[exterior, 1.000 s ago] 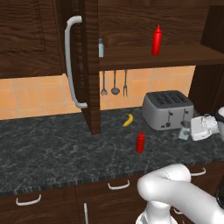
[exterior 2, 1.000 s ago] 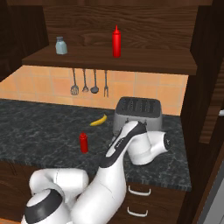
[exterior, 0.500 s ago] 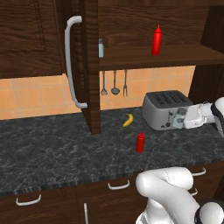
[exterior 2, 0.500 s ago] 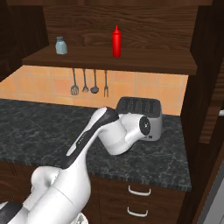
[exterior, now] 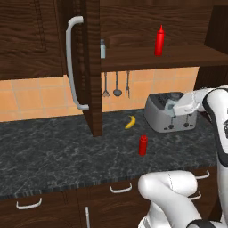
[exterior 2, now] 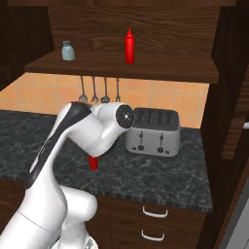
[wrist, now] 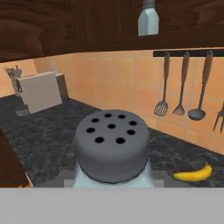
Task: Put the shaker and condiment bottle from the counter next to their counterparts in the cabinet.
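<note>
Pale shaker [wrist: 112, 151], grey cap with round holes

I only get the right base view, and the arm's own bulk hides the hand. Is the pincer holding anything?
Observer: Yes. The pincer is shut on the shaker; the hand view shows its holed grey cap close up.
Operator: Where is the hand?
Observer: In the left base view, it is in front of the toaster, above the counter.
Operator: Anything hidden on the counter?
Observer: A banana, beyond the condiment bottle.
</note>
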You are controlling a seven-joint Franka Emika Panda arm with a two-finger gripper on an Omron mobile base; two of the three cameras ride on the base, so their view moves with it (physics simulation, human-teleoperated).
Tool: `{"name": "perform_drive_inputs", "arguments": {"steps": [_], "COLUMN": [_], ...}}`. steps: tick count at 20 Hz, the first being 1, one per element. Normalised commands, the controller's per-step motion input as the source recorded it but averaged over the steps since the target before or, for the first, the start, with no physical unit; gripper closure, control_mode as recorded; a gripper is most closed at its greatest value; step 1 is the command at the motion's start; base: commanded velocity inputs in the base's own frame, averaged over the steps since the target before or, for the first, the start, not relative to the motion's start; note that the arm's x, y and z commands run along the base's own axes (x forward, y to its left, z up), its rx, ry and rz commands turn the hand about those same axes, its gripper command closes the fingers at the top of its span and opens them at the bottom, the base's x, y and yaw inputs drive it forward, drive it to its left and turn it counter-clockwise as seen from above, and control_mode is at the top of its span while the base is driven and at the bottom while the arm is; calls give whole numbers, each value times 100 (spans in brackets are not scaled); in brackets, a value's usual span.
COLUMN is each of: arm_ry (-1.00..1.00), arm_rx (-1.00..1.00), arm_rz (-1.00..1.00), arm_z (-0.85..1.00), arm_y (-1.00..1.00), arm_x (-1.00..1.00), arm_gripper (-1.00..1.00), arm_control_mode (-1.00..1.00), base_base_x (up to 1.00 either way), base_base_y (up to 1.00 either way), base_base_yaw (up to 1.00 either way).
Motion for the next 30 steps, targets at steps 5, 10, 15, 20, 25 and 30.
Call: {"name": "perform_drive_inputs", "arguments": {"steps": [5,10,15,20,25,30], "arm_ry": [0,0,1,6,4,3], "arm_rx": [-1,-1,-7,-6,0,0], "arm_rz": [-1,-6,-15,-18,-9,-7], "arm_z": [97,82,44,14,46,23], "arm_y": [46,54,55,23,1,3], "arm_x": [0,0,37,85,55,49], "arm_gripper": [100,100,100,100,100,100], "arm_control_mode": [-100,-100,-100,-100,-100,-100], "base_base_x": [0,0,0,0,0,0], "base_base_y": [0,0,0,0,0,0], "base_base_yaw": [0,0,0,0,0,0]}}
